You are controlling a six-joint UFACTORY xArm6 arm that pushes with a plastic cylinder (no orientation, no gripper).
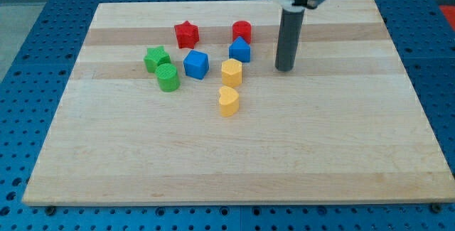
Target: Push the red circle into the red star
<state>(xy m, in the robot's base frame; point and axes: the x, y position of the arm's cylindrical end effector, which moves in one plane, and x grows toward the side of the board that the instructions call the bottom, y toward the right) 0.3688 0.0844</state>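
Note:
The red circle [242, 30] stands near the top middle of the wooden board [234, 153]. The red star [186, 33] lies to its left, with a gap between them. My tip [285, 67] rests on the board to the right of the red circle and a little below it, apart from it. A blue block [239, 50] touches the lower edge of the red circle.
A blue cube [195, 64] sits below the red star. A green star [155, 58] and a green cylinder [168, 78] lie at the left. A yellow hexagon-like block [231, 71] and a yellow heart [227, 101] lie below the blue block.

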